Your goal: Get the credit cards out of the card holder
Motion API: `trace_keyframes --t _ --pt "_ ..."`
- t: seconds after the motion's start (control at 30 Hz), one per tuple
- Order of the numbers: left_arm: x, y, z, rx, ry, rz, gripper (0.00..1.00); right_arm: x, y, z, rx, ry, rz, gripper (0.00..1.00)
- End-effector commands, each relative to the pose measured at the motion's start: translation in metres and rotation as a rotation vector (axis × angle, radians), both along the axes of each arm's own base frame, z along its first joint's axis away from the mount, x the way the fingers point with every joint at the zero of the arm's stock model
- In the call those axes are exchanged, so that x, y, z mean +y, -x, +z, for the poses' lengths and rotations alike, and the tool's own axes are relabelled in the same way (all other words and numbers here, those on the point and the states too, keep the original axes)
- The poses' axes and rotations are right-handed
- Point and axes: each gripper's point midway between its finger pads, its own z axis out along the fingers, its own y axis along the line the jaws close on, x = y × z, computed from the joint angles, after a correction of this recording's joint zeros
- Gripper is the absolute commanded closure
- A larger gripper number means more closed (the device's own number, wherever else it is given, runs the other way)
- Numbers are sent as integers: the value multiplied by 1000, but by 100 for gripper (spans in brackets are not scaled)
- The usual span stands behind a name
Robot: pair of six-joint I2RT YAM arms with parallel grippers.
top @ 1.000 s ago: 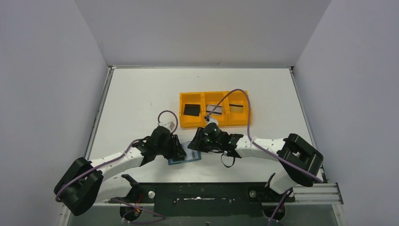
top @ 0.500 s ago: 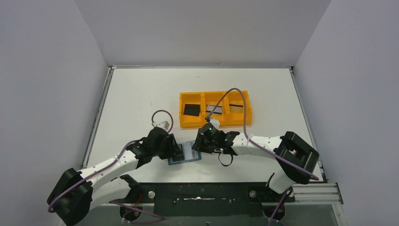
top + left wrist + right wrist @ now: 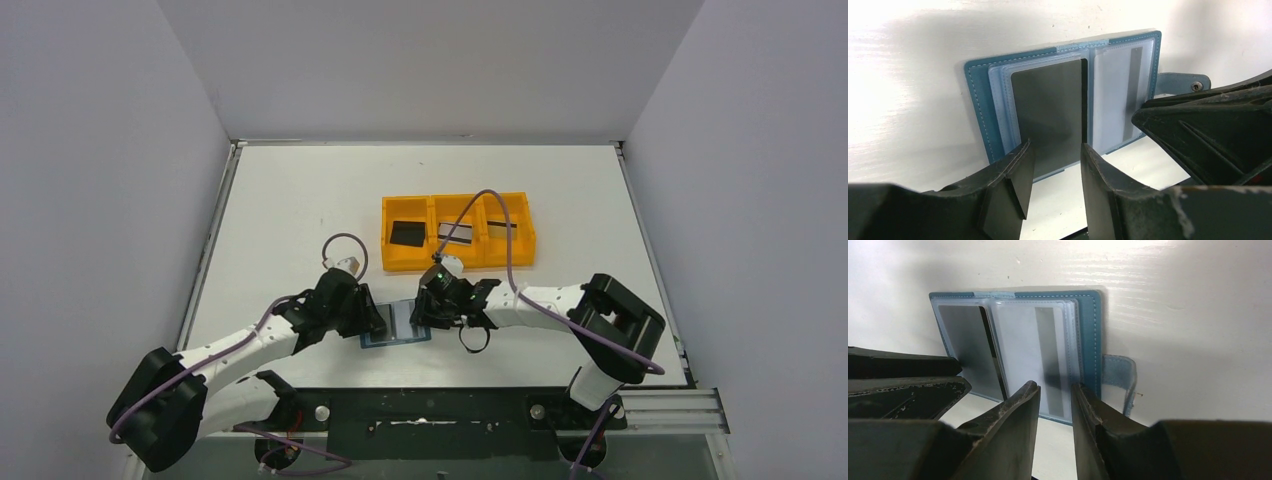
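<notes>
The teal card holder (image 3: 397,327) lies open on the table between my two grippers. In the left wrist view the holder (image 3: 977,107) shows a black credit card (image 3: 1048,107) in one clear pocket and a silver-grey card with a dark stripe (image 3: 1120,95) in the other. My left gripper (image 3: 1056,147) is open, its tips at the black card's near edge. My right gripper (image 3: 1054,386) is open with a narrow gap, its tips at the near edge of the striped card (image 3: 1033,347). The snap tab (image 3: 1120,380) sticks out on the right.
An orange three-compartment tray (image 3: 458,262) stands just behind the grippers, holding a black card (image 3: 406,233), a striped silver card and a striped gold card. The grippers (image 3: 372,320) (image 3: 427,310) sit close together. White walls enclose the table.
The right gripper has lowered onto the card holder. The right arm has folded in toward the left. The holder has shifted slightly.
</notes>
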Motion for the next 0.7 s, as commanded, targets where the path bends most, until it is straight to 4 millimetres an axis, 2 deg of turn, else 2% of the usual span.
trace_keyframes --t 0.0,0.13,0.33,0.53,0.67 --pt "3 6 -11 22 -13 -18 63 11 -10 18 -57 13 2 69" --pt "4 10 -15 38 -16 -22 65 7 -14 21 -81 80 -9 65" --pt "5 10 -14 37 -22 -22 66 4 -12 8 -51 100 -21 64" --pt "5 10 -13 33 -15 -21 66 -5 -10 4 -51 122 -43 62" --pt "4 10 -12 32 -13 -25 67 -1 -5 -3 -26 105 -27 61"
